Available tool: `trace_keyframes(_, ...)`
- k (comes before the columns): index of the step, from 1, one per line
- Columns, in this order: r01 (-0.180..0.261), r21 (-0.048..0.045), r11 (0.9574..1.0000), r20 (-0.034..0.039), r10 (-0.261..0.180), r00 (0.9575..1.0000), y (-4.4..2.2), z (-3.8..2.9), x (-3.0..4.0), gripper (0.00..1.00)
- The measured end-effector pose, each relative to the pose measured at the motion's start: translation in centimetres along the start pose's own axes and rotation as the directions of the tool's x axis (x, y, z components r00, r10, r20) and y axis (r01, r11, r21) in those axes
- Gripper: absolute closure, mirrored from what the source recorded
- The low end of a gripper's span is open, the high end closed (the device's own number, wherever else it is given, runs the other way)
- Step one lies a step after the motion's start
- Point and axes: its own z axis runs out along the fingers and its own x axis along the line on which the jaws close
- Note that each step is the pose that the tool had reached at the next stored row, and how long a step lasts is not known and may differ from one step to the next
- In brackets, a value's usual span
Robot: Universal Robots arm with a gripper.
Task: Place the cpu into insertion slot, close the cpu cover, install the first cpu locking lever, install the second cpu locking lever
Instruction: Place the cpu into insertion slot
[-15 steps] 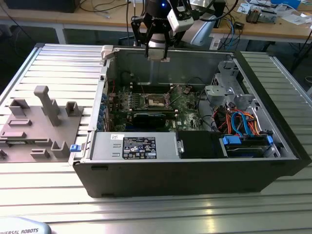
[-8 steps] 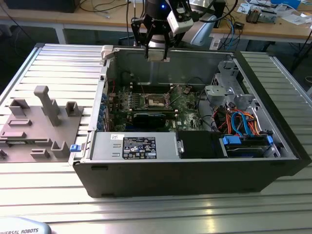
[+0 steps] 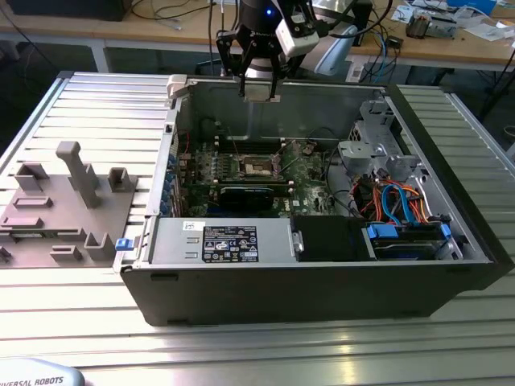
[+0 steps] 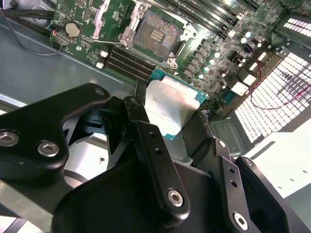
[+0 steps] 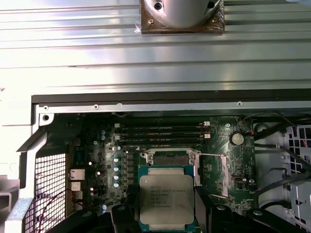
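My end effector [image 3: 260,90] is closed on the cpu [image 3: 262,94], with a finger on each of two opposite edges. It holds the chip flat in the air. In the exterior view it hangs over the twelve o'clock rim of the open computer case [image 3: 322,281], which stands on the slatted tabletop [image 3: 80,314].

In both wrist views the cpu [image 4: 170,104] [image 5: 166,194] shows its silvery face between my black fingers [image 4: 150,145].

The insertion slot [image 3: 259,166] lies uncovered in the middle of the green circuit board [image 3: 310,181]. In the exterior view it sits toward six o'clock from the cpu and well apart from it. Its dark square recess is also plain in the second wrist view [image 4: 156,33].

A grey fixture tray [image 3: 64,201] rests on the tabletop at the case's nine o'clock.
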Motion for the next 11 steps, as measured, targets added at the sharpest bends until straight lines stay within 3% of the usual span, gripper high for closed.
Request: trace_keyframes(11, 0.000, 0.0000, 1.0000, 0.0000, 0.000, 1.0000, -0.01, 0.14, 0.00, 0.46)
